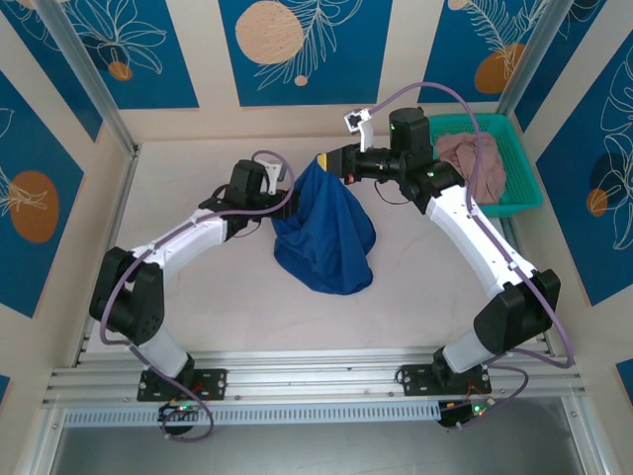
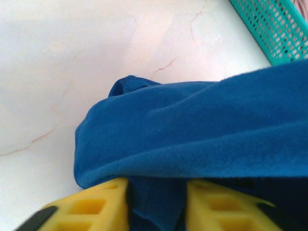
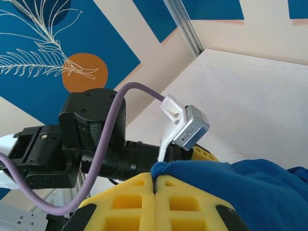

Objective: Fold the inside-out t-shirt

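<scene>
- Right jaws, yellow: pressed fully together on a top edge of the royal-blue soft cloth t-shirt (image 1: 324, 233), holding that corner lifted.
- Rest of the shirt draped down in a crumpled cone, lower part resting midway on the pale marbled table (image 1: 227, 317).
- Left jaws, yellow: set apart at the shirt's left side, a fold of blue cloth between them; clamped or merely around it, cannot tell.
- Teal plastic mesh basket (image 1: 522, 170) at the far right corner, holding a dusty-pink crumpled garment (image 1: 473, 158), apart from the shirt.

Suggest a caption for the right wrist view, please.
Right tool shut on the blue t-shirt, with the left arm beyond.
</scene>
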{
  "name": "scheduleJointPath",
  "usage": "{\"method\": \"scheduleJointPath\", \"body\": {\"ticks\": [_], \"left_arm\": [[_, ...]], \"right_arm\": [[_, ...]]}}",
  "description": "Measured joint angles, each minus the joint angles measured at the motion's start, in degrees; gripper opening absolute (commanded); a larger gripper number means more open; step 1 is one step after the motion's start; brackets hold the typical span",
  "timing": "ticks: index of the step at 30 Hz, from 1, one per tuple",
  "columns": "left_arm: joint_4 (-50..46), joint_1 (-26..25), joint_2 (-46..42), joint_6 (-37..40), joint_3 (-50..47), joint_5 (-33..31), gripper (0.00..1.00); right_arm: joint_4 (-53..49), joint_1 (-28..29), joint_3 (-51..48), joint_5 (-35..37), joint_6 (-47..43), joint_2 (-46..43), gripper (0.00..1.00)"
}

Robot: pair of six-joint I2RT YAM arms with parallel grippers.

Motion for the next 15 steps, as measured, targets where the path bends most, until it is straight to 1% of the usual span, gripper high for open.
{"method": "scheduleJointPath", "body": {"ticks": [2, 3, 4, 7, 8, 10, 12, 15], "left_arm": [[-0.39, 0.04, 0.26, -0.07, 0.46, 0.31, 0.09], [-0.52, 0.09, 0.28, 0.28, 0.63, 0.61, 0.05], [-0.50, 0.17, 0.26, 0.33, 0.70, 0.98, 0.03], [-1.11, 0.92, -1.40, -0.28, 0.63, 3.28, 0.00], [-1.20, 1.40, -2.95, -0.81, 0.31, 4.61, 0.00], [-1.22, 2.62, -8.09, -2.10, -0.50, 7.56, 0.00], [-0.79, 4.00, -15.23, -3.69, -0.74, 10.69, 0.00], [1.51, 6.40, -24.30, -6.16, -0.52, 14.84, 0.00]], "right_arm": [[0.00, -0.28, -0.07, 0.00, 0.00, -0.09, 0.00], [0.00, -0.50, -0.11, 0.04, 0.00, -0.13, 0.00], [0.00, -0.76, -0.17, 0.15, -0.04, -0.24, 0.00], [-1.22, -1.40, -0.68, 3.17, -0.66, -1.25, 0.00], [-2.12, -1.60, -0.81, 5.42, -1.05, -1.86, 0.00], [-3.30, -1.73, -1.20, 9.42, -1.57, -3.17, 0.00], [-3.65, -2.03, -2.32, 13.75, -1.99, -5.14, 0.00], [-3.82, -2.60, -3.67, 18.43, -2.62, -7.85, 0.00]]}}
